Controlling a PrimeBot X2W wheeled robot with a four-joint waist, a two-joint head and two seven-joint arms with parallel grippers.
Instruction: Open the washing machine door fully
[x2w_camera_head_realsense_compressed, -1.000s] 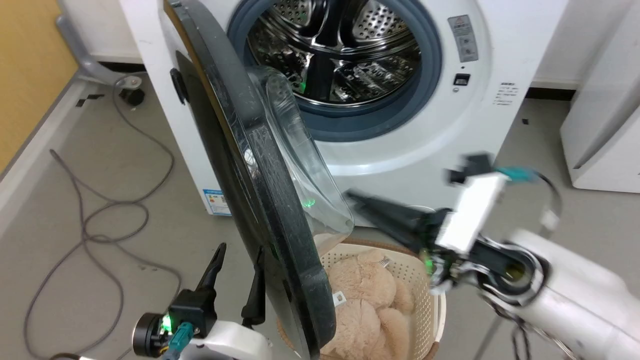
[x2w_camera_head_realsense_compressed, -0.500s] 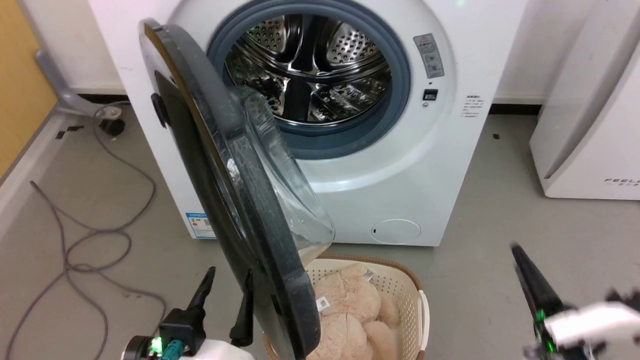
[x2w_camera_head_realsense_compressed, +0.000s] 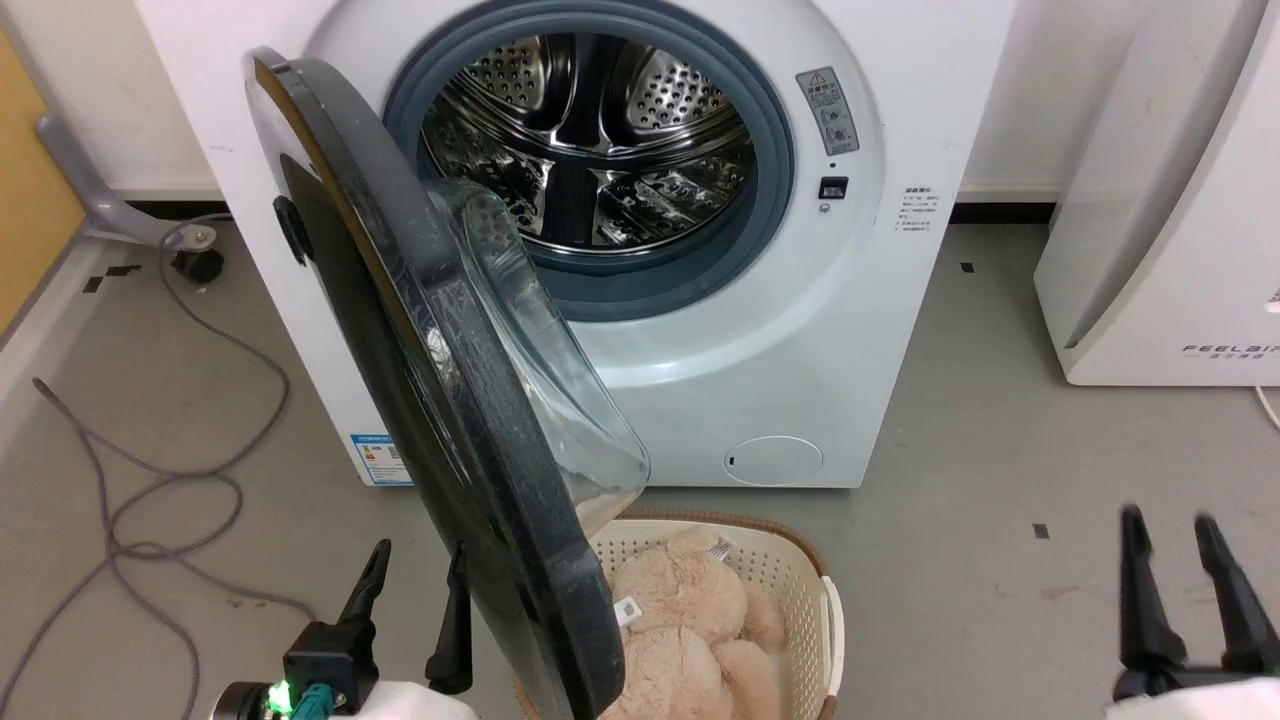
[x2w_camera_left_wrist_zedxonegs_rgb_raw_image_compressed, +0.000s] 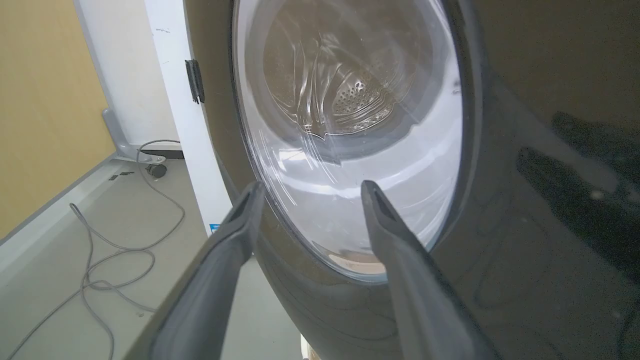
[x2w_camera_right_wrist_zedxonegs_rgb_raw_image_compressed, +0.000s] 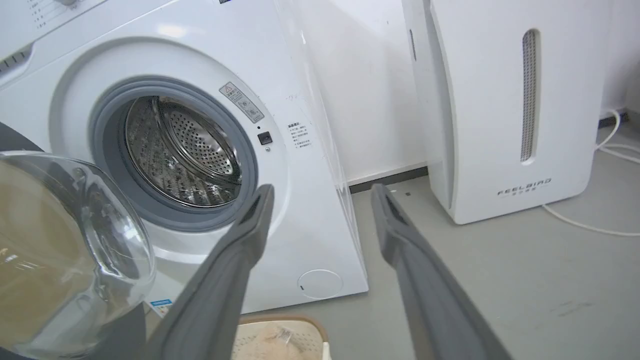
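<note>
Door (x2w_camera_head_realsense_compressed: 440, 400) is being shown in the head view swung well out from the washer (x2w_camera_head_realsense_compressed: 800, 350), hinged at that view's left, its lower edge over a basket (x2w_camera_head_realsense_compressed: 805, 575). Just beside the door's outer face, the left gripper (x2w_camera_head_realsense_compressed: 420, 552) is being seen spread. The right gripper (x2w_camera_head_realsense_compressed: 1168, 522), also spread and empty, is being seen well apart over the floor (x2w_camera_head_realsense_compressed: 1000, 450).

In the left wrist view, wide fingers (x2w_camera_left_wrist_zedxonegs_rgb_raw_image_compressed: 215, 270) are being shown before the door; contact cannot be told.

In the right wrist view, wide fingers (x2w_camera_right_wrist_zedxonegs_rgb_raw_image_compressed: 415, 270) are being shown pointing toward the washer.

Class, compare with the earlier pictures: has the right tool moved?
Yes. The right tool has pulled right, off the washing machine front, to over the floor.
</note>
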